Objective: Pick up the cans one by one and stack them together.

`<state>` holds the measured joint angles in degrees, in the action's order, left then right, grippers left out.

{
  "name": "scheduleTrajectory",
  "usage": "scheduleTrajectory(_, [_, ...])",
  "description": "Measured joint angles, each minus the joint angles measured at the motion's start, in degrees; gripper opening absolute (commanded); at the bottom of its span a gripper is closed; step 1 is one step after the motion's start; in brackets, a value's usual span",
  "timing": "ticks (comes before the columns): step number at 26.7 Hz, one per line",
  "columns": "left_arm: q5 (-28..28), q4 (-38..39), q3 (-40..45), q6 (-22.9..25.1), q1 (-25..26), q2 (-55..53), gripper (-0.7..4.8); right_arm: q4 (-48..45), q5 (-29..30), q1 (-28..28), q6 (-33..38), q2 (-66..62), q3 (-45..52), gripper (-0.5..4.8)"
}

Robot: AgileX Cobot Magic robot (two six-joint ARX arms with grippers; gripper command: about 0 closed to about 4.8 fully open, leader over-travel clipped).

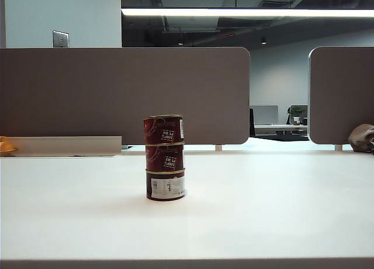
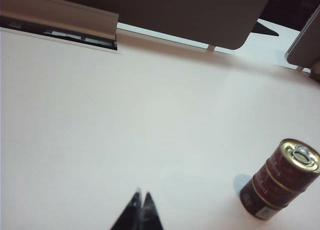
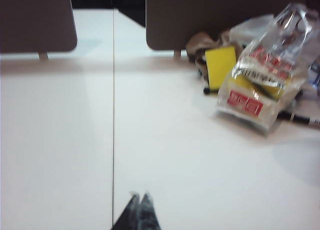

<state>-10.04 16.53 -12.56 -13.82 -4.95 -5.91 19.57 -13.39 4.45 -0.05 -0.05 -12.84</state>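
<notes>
Dark red labels with white panels wrap the cans [image 1: 165, 157], three squat tins stacked in one upright column on the white table [image 1: 263, 210], a little left of centre in the exterior view. On the upper two labels "100%" can be made out, printed upside down; the small print on the bottom can's white panel is too fine to be read. A gold pull-tab lid is seen on the top can in the left wrist view [image 2: 280, 179], and gold rims mark each joint.

The left gripper [image 2: 140, 202] is held above bare table, well apart from the stack, its dark fingertips pressed together on nothing. The right gripper [image 3: 139, 202] is likewise closed and empty, over a seam in the tabletop. Beyond it, a clear plastic bag [image 3: 265, 80] with red-and-white printed packets and a yellow block [image 3: 221, 66] lie against grey rounded partition panels [image 1: 123, 93]. An office with a ceiling strip light is seen behind.
</notes>
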Motion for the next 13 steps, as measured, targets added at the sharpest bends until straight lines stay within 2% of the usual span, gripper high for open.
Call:
scheduleTrajectory(6, [-0.04,0.17,4.57,-0.02,0.61,3.26,-0.04,0.87,0.00,0.07,0.00,0.00,7.13,-0.05])
scheduleTrajectory(13, [-0.04,0.28,7.48,-0.02,0.83,5.64,-0.04,0.57,0.09,0.11,0.00,-0.09,9.38,-0.05])
